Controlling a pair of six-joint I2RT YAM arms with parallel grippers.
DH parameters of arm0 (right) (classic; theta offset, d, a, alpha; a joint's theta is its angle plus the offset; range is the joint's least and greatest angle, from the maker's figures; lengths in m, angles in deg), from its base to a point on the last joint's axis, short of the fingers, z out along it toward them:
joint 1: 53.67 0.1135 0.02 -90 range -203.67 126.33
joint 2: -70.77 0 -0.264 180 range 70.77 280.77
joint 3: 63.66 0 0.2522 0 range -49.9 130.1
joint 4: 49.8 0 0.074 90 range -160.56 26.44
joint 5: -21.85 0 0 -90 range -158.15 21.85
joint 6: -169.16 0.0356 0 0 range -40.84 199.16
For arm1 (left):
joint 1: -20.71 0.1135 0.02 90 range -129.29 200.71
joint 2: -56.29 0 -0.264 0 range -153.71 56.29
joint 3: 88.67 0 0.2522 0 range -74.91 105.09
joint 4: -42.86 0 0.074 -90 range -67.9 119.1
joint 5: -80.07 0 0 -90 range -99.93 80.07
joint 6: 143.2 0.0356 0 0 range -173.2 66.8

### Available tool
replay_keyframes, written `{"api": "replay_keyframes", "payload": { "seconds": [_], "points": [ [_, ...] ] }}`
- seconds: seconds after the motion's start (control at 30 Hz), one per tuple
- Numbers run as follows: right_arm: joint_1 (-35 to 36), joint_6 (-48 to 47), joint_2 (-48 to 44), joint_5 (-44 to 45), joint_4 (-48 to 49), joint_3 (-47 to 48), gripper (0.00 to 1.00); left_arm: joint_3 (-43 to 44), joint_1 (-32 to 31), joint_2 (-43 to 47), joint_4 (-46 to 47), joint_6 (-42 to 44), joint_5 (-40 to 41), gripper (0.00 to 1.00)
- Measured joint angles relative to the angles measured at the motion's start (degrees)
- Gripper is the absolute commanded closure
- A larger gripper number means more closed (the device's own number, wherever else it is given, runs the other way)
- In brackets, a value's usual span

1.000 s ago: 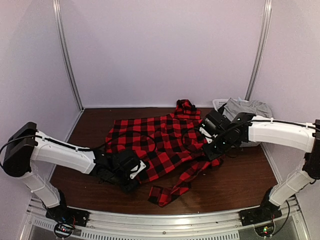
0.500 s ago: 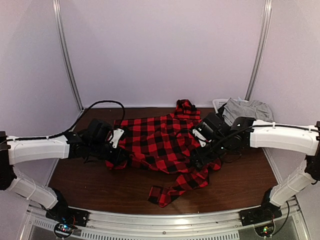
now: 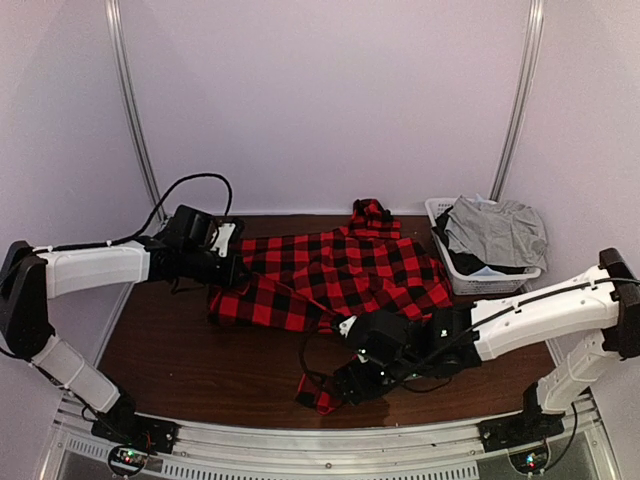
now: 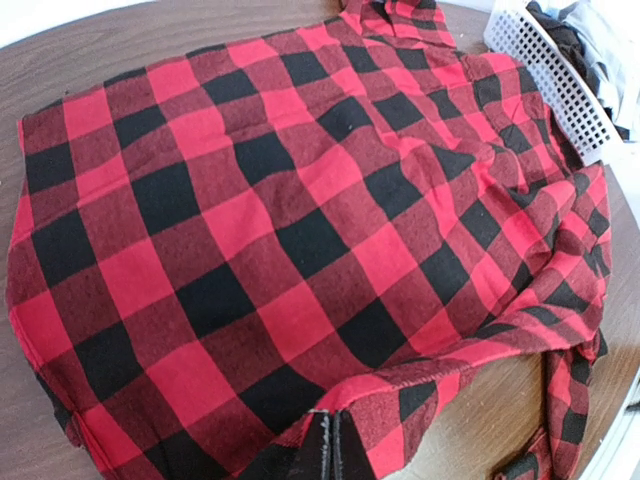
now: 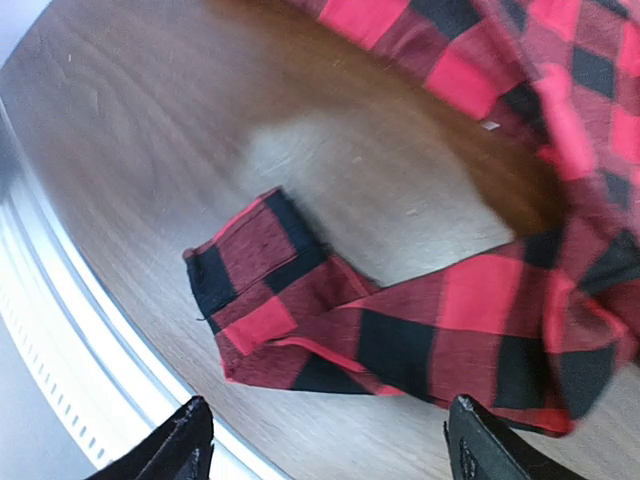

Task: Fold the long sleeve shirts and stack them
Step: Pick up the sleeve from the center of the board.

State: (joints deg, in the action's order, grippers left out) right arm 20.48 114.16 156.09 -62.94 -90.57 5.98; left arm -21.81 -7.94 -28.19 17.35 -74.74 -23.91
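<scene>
Brown wood-grain table point(image 3: 180, 350), pale booth walls behind

Left gripper point(image 4: 331, 442) is clamped tight on the hem edge of the red-and-black buffalo-check flannel shirt point(image 4: 300, 220), at the cloth's left side, towards the back-left of the table

Right gripper point(image 5: 328, 420) has its jaws spread wide and holds nothing. It hovers over the loose sleeve cuff point(image 5: 255, 290), which lies flat near the front rail

Outward from there, the shirt body is spread across mid-table with the collar end towards the right. One sleeve trails forward to that cuff. A white plastic mesh basket point(image 3: 487, 281) with a grey garment point(image 3: 497, 230) in it sits just beside the shirt's right edge

Handling, as we judge it:
- Flannel looks light, soft and limp. It should sag and bunch wherever it's unsupported
- It's likely to drag on the wood rather than slide
- Nothing fragile

We'd grip the doubled seams, cuff or hem, not single-layer cloth. For the cuff, we'd bring one finger down each side of its end. The risk is pinching only the top layer
</scene>
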Motion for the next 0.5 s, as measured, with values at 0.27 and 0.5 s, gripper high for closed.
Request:
{"api": "replay_keyframes", "payload": {
  "seconds": [0.27,0.5],
  "points": [
    [3.6,2.3,11.8,-0.5,5.4,1.6,0.20,2.5,0.1,-0.8,0.5,0.0,0.0,1.00],
    [3.9,3.2,16.7,-0.3,5.9,2.8,0.52,2.7,0.1,-0.8,0.6,0.2,0.3,1.00]
  ]
}}
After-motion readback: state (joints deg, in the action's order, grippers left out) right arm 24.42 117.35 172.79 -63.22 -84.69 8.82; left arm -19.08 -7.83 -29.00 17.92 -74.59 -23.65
